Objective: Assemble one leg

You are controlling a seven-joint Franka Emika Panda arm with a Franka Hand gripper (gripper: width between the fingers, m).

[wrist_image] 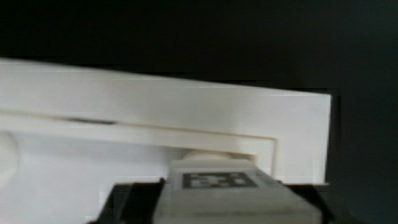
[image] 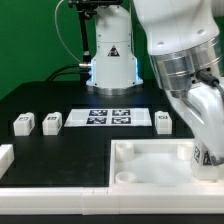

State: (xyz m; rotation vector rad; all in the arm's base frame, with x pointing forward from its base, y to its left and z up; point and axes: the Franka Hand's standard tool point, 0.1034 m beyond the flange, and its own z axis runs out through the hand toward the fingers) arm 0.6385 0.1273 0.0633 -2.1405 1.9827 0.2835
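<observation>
My gripper is at the exterior view's right, low over the far right part of the large white square board. In the wrist view the gripper is shut on a leg, a white block with a black-and-white marker on it, held between the dark fingers. The leg's tip is at a corner of the board; whether it touches a socket I cannot tell. Three more legs lie on the black table: two at the left and one at the right.
The marker board lies flat in the middle of the table, between the loose legs. The robot base stands behind it. Another white part sticks in at the exterior view's left edge. The table's front edge runs just below the white board.
</observation>
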